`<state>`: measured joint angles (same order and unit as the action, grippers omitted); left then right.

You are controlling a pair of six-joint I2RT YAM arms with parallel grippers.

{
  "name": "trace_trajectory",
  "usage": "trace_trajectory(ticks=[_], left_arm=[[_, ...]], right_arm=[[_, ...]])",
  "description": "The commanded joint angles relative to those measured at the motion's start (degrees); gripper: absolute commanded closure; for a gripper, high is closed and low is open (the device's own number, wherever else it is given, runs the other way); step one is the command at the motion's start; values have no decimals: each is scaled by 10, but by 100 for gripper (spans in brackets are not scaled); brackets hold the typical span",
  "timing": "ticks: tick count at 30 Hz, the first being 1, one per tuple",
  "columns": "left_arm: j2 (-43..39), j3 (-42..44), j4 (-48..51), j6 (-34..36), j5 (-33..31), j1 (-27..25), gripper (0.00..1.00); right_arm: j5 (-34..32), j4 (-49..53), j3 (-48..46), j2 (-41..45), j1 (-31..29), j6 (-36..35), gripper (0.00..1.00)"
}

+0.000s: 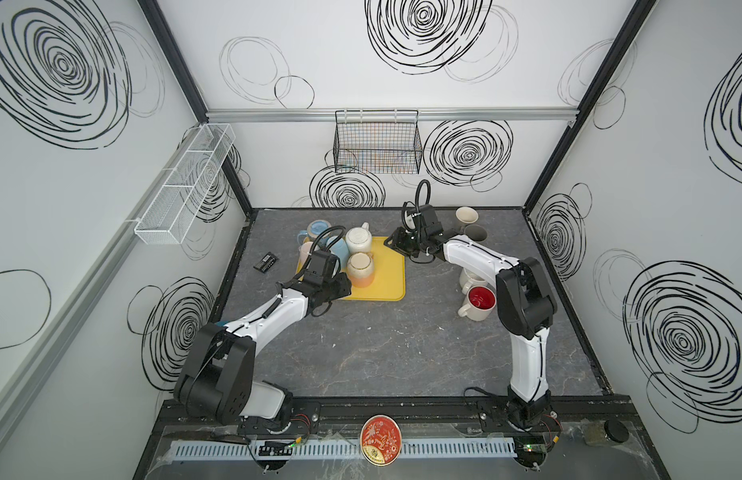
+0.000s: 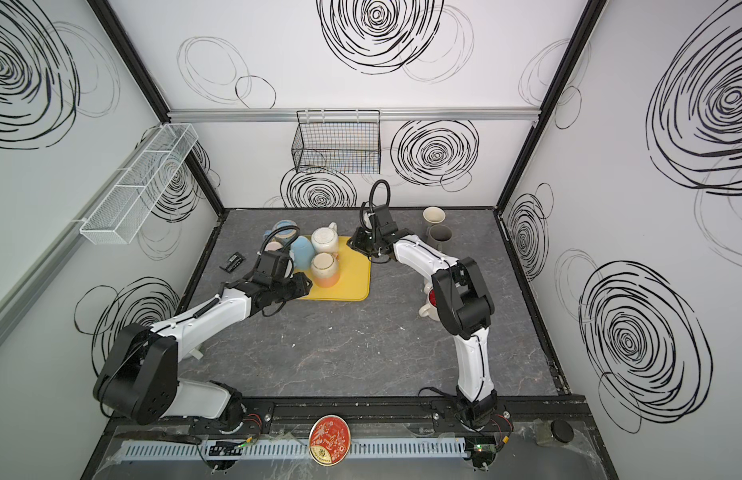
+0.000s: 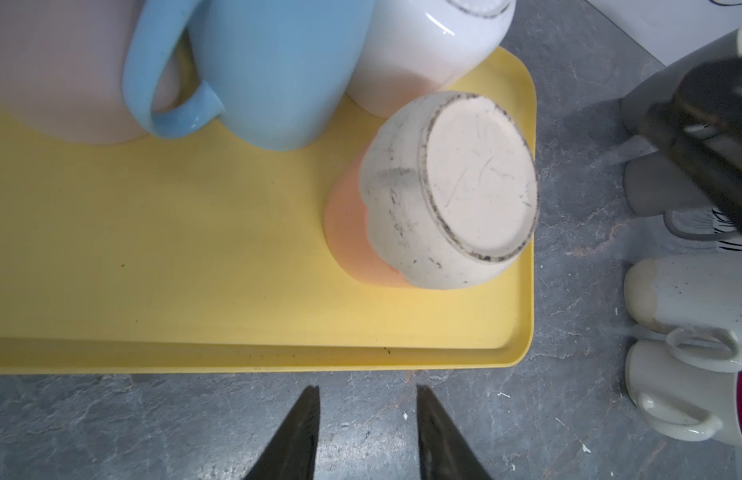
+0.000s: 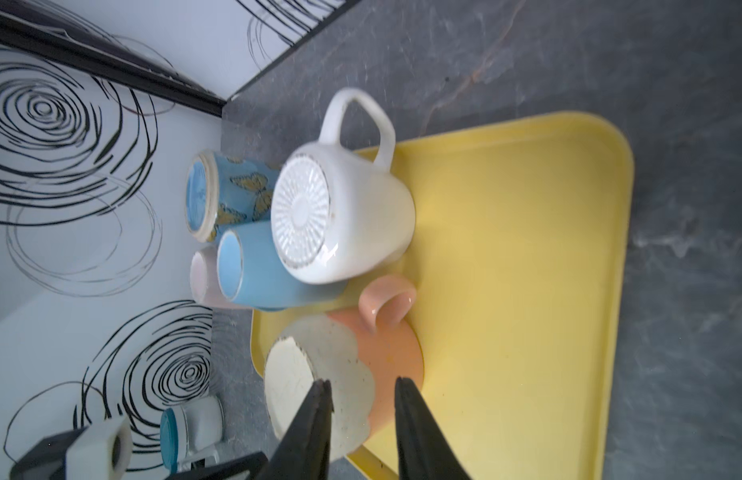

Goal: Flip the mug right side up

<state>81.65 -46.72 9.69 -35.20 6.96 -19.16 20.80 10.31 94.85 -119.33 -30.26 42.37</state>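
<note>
Clock directions take 12 o'clock as the back wall in both top views.

The left gripper (image 3: 368,392) hangs over the desk (image 1: 381,345) just off the near edge of the yellow tray (image 1: 385,286), at about 8 o'clock from the target. Its jaws are parted with nothing between them.

The likely target, the peach-and-cream mug (image 1: 360,266), stands mouth-down on the tray, base up. A blue mug (image 1: 340,249) is at its 10 o'clock and a white mug (image 1: 358,240) just beside it at 12.

The right gripper (image 4: 363,386) sits at the tray's far right corner, at about 2 o'clock from the mug. Its jaws are also apart and empty, and they look narrower than the mug's body.

The handle (image 4: 385,305) faces this gripper, so it looks the better hold.
- Line the jaws up across the handle, or widen them first if taking the body.
- Close firmly, since glazed ceramic may slip.
- Lift straight up until the rim clears the tray lip and the white mug.
- Turn the mug over above the bare tray at 4 o'clock, then lower it gently onto its base.

The left jaws could steady the tray.
</note>
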Motion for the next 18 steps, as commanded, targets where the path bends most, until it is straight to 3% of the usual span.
trace_trajectory(ticks=[1,8,18], left_arm=[[12,1,-36,-14,31,3,59],[35,-10,-55,-17,76,1,59],[83,-6,-84,-40,113,43,57]], right_arm=[[14,36,62,-58,-12,-25,69],[57,69,177,-156,-22,-48,70],[94,77,159,-175,-42,-67,72]])
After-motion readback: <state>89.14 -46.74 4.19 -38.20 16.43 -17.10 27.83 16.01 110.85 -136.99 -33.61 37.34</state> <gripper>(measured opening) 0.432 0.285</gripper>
